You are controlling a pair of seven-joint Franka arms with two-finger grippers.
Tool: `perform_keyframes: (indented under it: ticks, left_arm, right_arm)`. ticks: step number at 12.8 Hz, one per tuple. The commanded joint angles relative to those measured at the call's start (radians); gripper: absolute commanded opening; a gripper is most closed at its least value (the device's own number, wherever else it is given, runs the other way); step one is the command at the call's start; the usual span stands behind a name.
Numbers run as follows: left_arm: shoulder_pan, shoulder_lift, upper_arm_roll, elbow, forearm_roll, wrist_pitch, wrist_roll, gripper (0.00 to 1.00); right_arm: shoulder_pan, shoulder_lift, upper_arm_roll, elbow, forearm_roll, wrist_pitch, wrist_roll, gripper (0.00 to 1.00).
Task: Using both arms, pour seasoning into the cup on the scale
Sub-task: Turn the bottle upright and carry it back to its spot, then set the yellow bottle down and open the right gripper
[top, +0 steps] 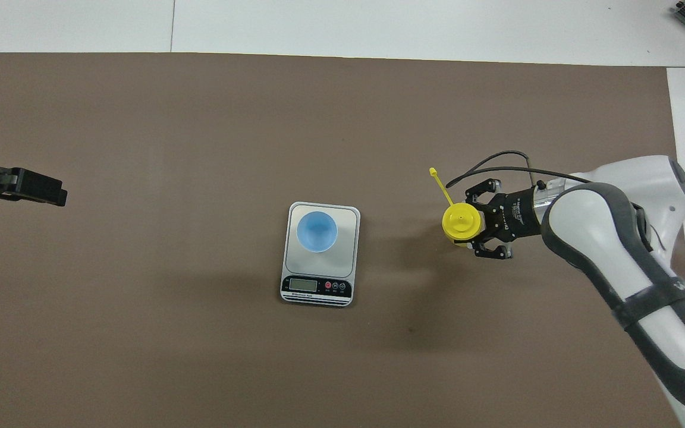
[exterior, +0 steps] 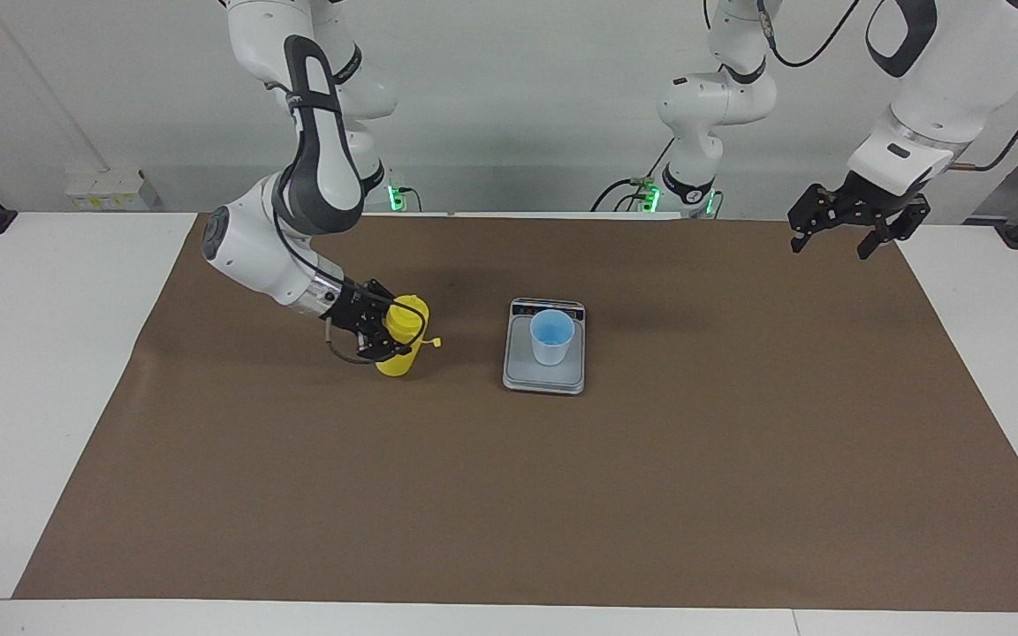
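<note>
Gripping the cylindrical yellow seasoning bottle, right tool clamps; left tool gapes.

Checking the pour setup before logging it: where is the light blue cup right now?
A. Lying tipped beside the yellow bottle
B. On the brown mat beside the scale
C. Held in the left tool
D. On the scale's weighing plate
D: the light blue cup stands upright on the scale, apart from the yellow squeeze bottle in the right tool.

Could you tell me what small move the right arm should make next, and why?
Probably set the bottle down, then open the right claw and back away. The bottle is tilted above the mat, apart from the scale toward the right arm's end, with the claw shut on it. The cup sits on the scale.
</note>
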Motion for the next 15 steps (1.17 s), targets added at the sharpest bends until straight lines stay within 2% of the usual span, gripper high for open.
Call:
perform_keyframes:
  ticks: [1, 2, 5, 7, 8, 9, 15]
  left_arm:
    - [-0.008, -0.019, 0.005, -0.023, 0.012, 0.010, 0.011, 1.00]
    - [-0.008, -0.019, 0.005, -0.023, 0.012, 0.010, 0.011, 1.00]
    - [-0.008, -0.020, 0.004, -0.027, 0.012, 0.012, 0.011, 1.00]
    - [-0.008, -0.023, 0.004, -0.030, 0.012, 0.013, 0.011, 1.00]
    - [-0.008, -0.023, 0.004, -0.030, 0.012, 0.013, 0.009, 1.00]
    - [-0.008, -0.023, 0.002, -0.030, 0.012, 0.018, 0.009, 1.00]
    - [-0.008, -0.023, 0.002, -0.030, 0.012, 0.018, 0.009, 1.00]
  right_arm:
    - [-0.085, -0.048, 0.012, -0.077, 0.055, -0.020, -0.120, 0.00]
    - [-0.105, -0.044, 0.012, -0.078, 0.061, -0.029, -0.127, 0.01]
    - [-0.166, -0.043, 0.008, -0.078, 0.056, -0.057, -0.125, 0.29]
    - [-0.171, -0.041, 0.006, -0.078, 0.044, -0.049, -0.118, 0.70]
    - [-0.171, -0.040, 0.006, -0.074, 0.021, -0.046, -0.118, 0.93]
    - [-0.171, -0.046, 0.005, -0.065, -0.025, -0.046, -0.118, 1.00]
    - [-0.171, -0.109, 0.005, 0.018, -0.361, -0.040, -0.170, 1.00]
